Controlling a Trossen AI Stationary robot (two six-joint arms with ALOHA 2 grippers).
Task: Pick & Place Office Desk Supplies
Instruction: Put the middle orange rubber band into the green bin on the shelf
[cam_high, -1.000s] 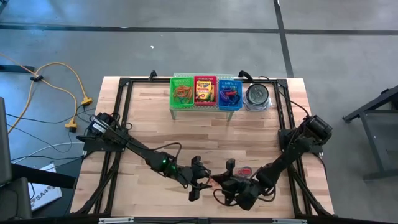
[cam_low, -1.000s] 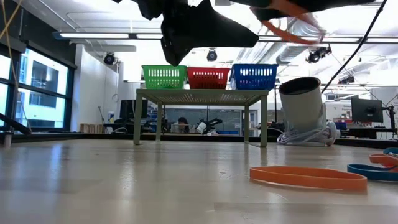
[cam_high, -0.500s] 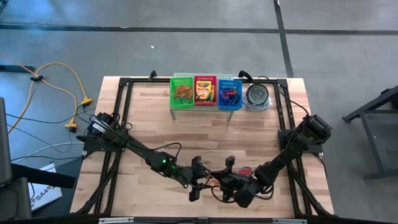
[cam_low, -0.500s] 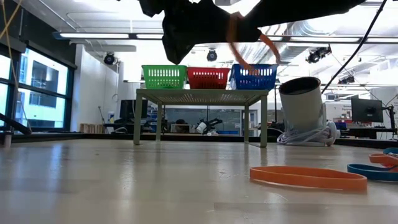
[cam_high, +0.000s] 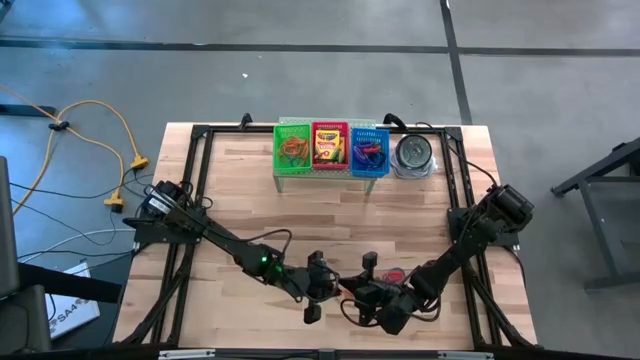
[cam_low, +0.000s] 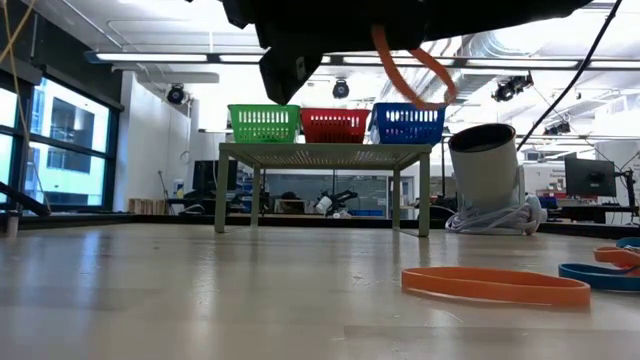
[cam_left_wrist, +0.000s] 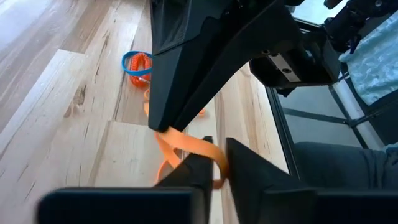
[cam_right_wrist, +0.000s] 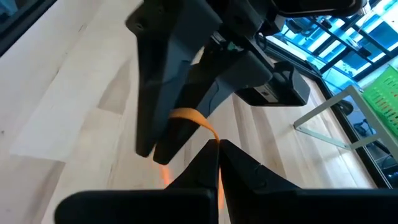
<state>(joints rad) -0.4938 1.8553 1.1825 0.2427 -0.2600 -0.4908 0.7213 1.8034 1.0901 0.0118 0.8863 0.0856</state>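
Note:
An orange rubber band (cam_low: 413, 72) hangs in the air over the table's near middle, held between my two grippers. My left gripper (cam_high: 322, 285) comes from the left and is shut on it. My right gripper (cam_high: 352, 290) comes from the right, tip to tip with the left, and is shut on it too. More rubber bands lie flat on the wood by the right arm: an orange one (cam_low: 495, 285) and a blue one (cam_low: 600, 272). A crayon box (cam_high: 329, 146) lies in the red basket. My left gripper pinches a strip of the orange band (cam_left_wrist: 216, 159) between its two fingers, slanting down from the table's left. The band is clear of the table. My right gripper pinches the same band at another spot (cam_right_wrist: 209, 133) between its two fingers, slanting down from the table's right. A loose loop (cam_low: 430, 85) hangs below the two grippers.
At the far edge a small green stand (cam_low: 320, 155) carries a green basket (cam_high: 292, 148), a red basket (cam_high: 314, 163) and a blue basket (cam_high: 368, 148). A round metal tin (cam_high: 413, 155) stands to their right. A black frame (cam_high: 200, 200) rims the table.
My left gripper has shut on the orange band, which my right gripper holds. The band's loose part, flung out to one side a second ago, has swung in and now hangs as a loop under the two grippers.

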